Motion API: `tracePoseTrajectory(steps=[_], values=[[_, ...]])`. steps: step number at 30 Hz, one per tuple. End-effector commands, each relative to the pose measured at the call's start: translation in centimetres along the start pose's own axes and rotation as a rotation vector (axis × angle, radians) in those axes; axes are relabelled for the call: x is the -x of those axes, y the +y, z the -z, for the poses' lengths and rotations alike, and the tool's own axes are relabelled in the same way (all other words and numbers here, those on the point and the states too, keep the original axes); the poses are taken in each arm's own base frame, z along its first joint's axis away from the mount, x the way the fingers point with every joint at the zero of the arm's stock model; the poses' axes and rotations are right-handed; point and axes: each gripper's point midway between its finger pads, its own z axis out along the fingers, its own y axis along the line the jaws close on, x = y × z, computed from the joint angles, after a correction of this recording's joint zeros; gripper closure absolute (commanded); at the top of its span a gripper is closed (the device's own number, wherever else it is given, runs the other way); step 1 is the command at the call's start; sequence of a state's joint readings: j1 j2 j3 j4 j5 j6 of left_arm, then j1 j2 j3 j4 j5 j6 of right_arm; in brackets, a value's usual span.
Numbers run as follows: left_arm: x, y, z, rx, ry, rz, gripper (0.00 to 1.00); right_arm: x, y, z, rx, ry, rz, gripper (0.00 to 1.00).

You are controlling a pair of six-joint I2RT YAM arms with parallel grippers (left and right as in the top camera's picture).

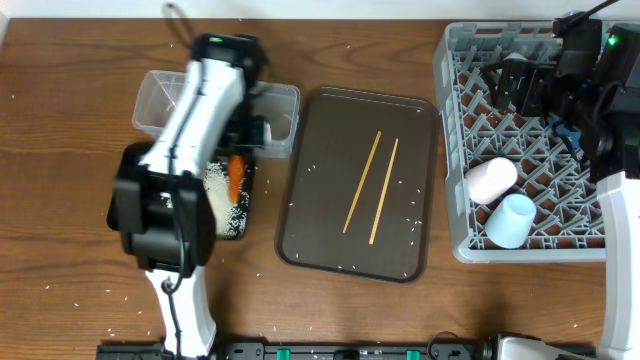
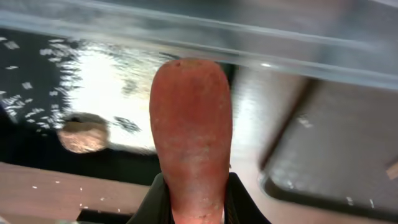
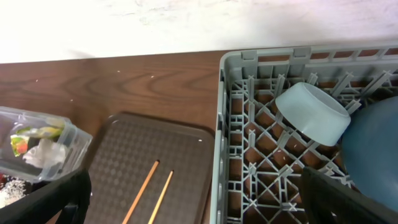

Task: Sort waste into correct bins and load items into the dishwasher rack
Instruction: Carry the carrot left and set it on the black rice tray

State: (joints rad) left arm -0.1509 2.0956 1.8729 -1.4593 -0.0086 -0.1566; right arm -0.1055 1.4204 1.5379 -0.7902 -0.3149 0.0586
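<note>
My left gripper is shut on the orange carrot, which hangs over the shallow black tray. White rice and a small brown lump lie in that tray. Overhead, the carrot shows beside the left arm. The clear tub holds a yellow-green wrapper and crumpled tissue. My right gripper is open over the left edge of the grey rack, with nothing between its fingers. The rack holds a pink cup, a light-blue cup, a light-blue bowl and a blue dish.
A dark brown serving tray lies between the bins and the rack, with two wooden chopsticks on it. Rice grains are scattered over the wooden table. The left arm hides much of the tub and the black tray from overhead.
</note>
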Motion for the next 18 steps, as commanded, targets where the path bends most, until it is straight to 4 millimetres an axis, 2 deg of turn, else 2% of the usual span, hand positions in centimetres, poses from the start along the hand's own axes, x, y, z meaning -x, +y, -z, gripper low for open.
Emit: tracePoseTrajectory(steps=[1, 4, 6, 12, 13, 15, 16, 17, 18], values=[[-0.2, 4.4, -1.5, 0.022, 0.029, 0.154, 0.94, -0.1, 0.1, -0.2, 0.004, 0.008, 0.014, 0.01], [-0.8, 6.7, -3.5, 0.017, 0.073, 0.277, 0.94, -0.1, 0.1, -0.2, 0.004, 0.007, 0.014, 0.01], [-1.3, 7.4, -4.6, 0.017, 0.099, 0.307, 0.94, -0.1, 0.1, -0.2, 0.004, 0.007, 0.014, 0.01], [-2.4, 7.2, -6.7, 0.024, 0.139, 0.303, 0.94, -0.1, 0.1, -0.2, 0.004, 0.007, 0.014, 0.01], [-2.5, 7.1, -6.8, 0.026, 0.143, 0.301, 0.87, -0.1, 0.1, -0.2, 0.004, 0.007, 0.014, 0.01], [-2.6, 7.1, -7.0, 0.027, 0.148, 0.3, 0.56, -0.1, 0.1, -0.3, 0.009, 0.009, 0.013, 0.01], [-2.7, 7.1, -7.0, 0.027, 0.149, 0.299, 0.33, -0.1, 0.2, -0.4, 0.018, 0.01, 0.012, 0.01], [-2.7, 7.1, -7.0, 0.027, 0.153, 0.299, 0.22, -0.1, 0.5, -0.6, 0.036, 0.012, 0.012, 0.01], [-2.8, 7.1, -7.0, 0.027, 0.156, 0.299, 0.18, -0.1, 0.8, -0.8, 0.056, 0.013, 0.011, 0.01]])
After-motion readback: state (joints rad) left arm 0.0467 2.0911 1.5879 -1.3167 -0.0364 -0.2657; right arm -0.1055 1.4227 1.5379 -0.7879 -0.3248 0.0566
